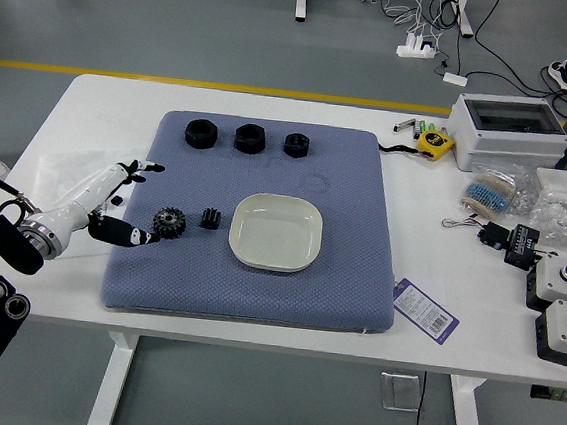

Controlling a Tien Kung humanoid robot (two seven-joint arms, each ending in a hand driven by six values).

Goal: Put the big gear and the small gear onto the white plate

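My left hand [147, 204] reaches in from the left over the blue-grey mat, its fingers spread and holding nothing. The big black gear [169, 223] lies just right of the lower fingertips; whether they touch it, I cannot tell. To the right of that gear is the small black gear [211, 219] on the mat. The white plate [273, 268], with nothing on it, sits right of the small gear. My right hand is out of view.
Three black round parts [250, 138] line the back of the mat [336, 298]. A tape measure [435, 143] and a white box [506, 144] stand at the back right. A purple card [426, 310] lies at the mat's right edge, and button boxes [565, 335] are farther right.
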